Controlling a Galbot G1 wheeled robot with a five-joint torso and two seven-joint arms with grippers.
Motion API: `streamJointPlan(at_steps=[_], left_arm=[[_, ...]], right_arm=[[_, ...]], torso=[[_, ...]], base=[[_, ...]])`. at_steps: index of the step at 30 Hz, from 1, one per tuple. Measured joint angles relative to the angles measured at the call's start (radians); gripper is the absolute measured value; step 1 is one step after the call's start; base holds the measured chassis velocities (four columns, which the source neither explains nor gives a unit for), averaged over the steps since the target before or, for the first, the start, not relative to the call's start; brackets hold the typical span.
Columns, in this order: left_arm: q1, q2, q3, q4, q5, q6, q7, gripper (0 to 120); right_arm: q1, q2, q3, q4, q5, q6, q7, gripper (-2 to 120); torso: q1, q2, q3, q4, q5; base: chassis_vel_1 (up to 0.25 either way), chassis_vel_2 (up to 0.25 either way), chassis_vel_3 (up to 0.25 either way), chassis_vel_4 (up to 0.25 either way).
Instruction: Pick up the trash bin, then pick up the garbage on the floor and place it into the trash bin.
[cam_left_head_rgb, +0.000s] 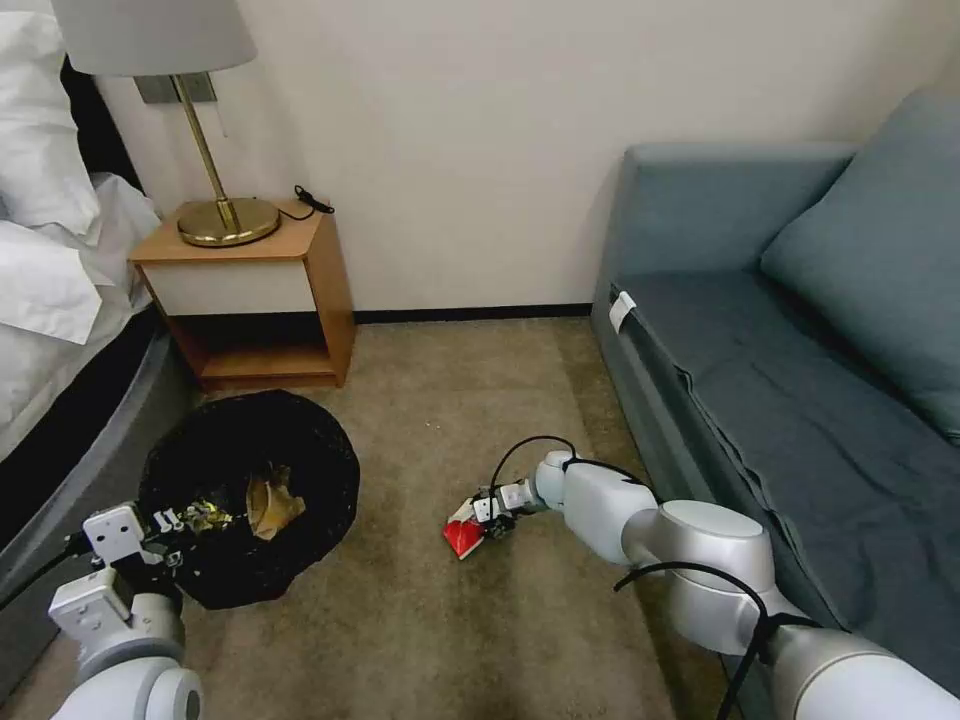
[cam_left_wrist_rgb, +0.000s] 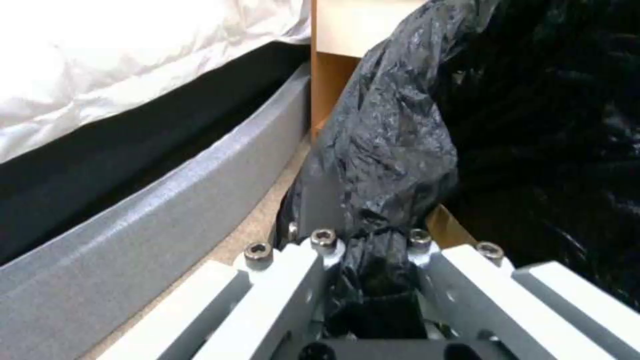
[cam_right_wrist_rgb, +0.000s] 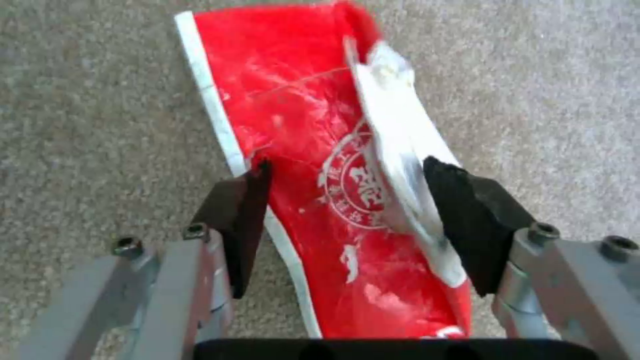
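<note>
On carpet (cam_left_head_rgb: 420, 640), right claw (cam_right_wrist_rgb: 347, 210) apart astride red snack packet (cam_right_wrist_rgb: 300, 165), lengthwise between pads; left claw (cam_left_wrist_rgb: 373, 260) clamped on trash bin (cam_left_head_rgb: 250, 490) rim.

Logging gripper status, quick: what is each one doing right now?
Left gripper: shut on the trash bin liner rim.
Right gripper: open, fingers either side of the red snack packet on the carpet.

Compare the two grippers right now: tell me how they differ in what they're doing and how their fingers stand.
The left gripper is shut on the black-bagged rim of the trash bin; the right gripper is open, not yet clamped.
The left gripper works beside the bed; the right gripper is down at the carpet near the sofa.
The left gripper pinches crinkly plastic; the right gripper's pads straddle the red snack packet.
Both are engaged with a task item.
</note>
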Motion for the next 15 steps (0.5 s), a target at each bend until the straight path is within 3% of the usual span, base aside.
streamJointPlan(at_steps=[5, 8, 15], left_arm=[[0.007, 0.000, 0.006, 0.000, 0.004, -0.009, 0.000, 3], [0.008, 0.000, 0.007, 0.000, 0.006, -0.011, 0.000, 3], [0.007, 0.000, 0.012, -0.002, 0.013, -0.011, 0.000, 3]], right_arm=[[0.000, 0.001, 0.000, 0.001, 0.000, 0.000, 0.005, 56], [0.002, 0.000, 0.001, 0.006, 0.001, 0.002, 0.008, 48], [0.006, -0.003, 0.003, 0.015, 0.009, 0.006, 0.020, 47]], torso=[[0.000, 0.000, 0.000, 0.0000, 0.0000], [0.000, 0.000, 0.000, 0.0000, 0.0000], [0.000, 0.000, 0.000, 0.0001, 0.0000]], base=[[0.000, 0.000, 0.000, 0.000], [0.000, 0.000, 0.000, 0.000], [0.000, 0.000, 0.000, 0.000]])
